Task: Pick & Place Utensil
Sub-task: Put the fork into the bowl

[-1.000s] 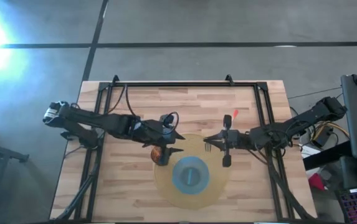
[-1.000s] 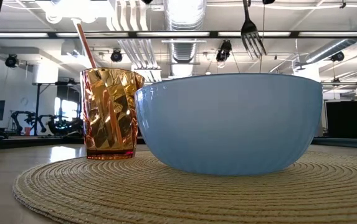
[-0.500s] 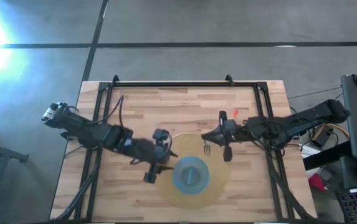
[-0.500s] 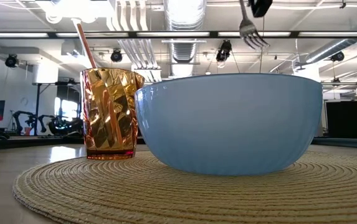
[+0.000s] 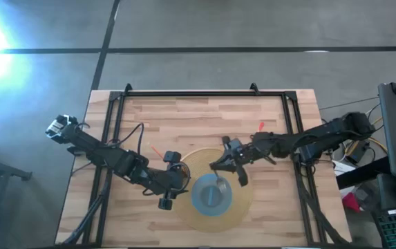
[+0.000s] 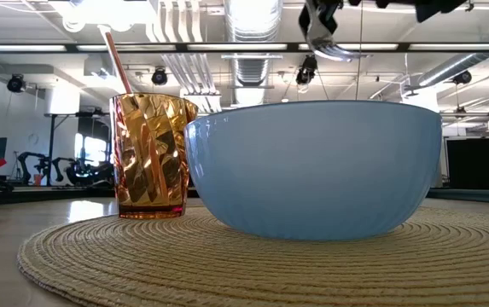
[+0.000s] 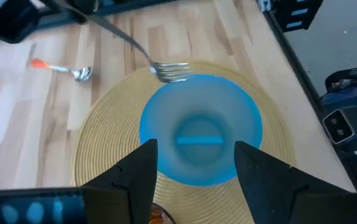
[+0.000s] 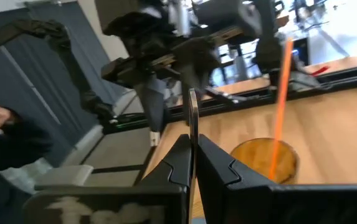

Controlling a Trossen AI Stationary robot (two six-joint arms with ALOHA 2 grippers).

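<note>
1. The right jaws (image 5: 220,165) are clamped tight on the handle of a fork (image 5: 217,181) — its tines hang over the blue bowl (image 5: 211,196), above the rim at about 12 o'clock.
2. Seen level from the counter, the fork's tines (image 6: 333,49) are in the air above the bowl (image 6: 312,166), clear of it.
3. The left jaws (image 5: 166,196) stand half open and hold nothing; they sit at the bowl's 9 o'clock, over the amber cup (image 6: 148,155).
4. The cup holds an orange straw (image 6: 118,61) and stands on the round woven mat (image 5: 242,205), just beside the bowl.
5. A spoon with an orange handle (image 7: 60,68) lies on the wooden counter (image 5: 149,117) — off the mat, well apart from the bowl.
</note>
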